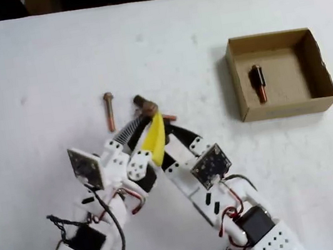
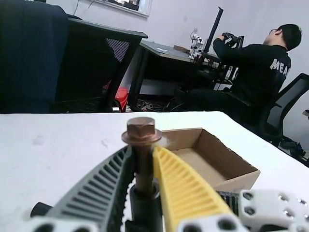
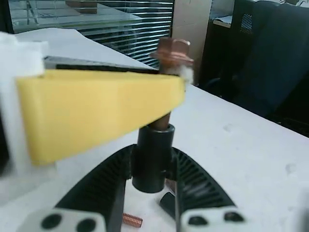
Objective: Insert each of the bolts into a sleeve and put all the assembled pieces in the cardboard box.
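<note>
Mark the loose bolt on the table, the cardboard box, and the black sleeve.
loose bolt point(image 1: 109, 113): high view, middle of its shank.
cardboard box point(image 1: 267, 42): high view, far wall.
black sleeve point(image 3: 152, 159): right wrist view, its side wall.

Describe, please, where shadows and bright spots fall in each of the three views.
High view: even light across the table, with a soft shadow beside the cardboard box. Left wrist view: the head of the held bolt shines faintly. Right wrist view: the window blinds behind are the brightest area.
</note>
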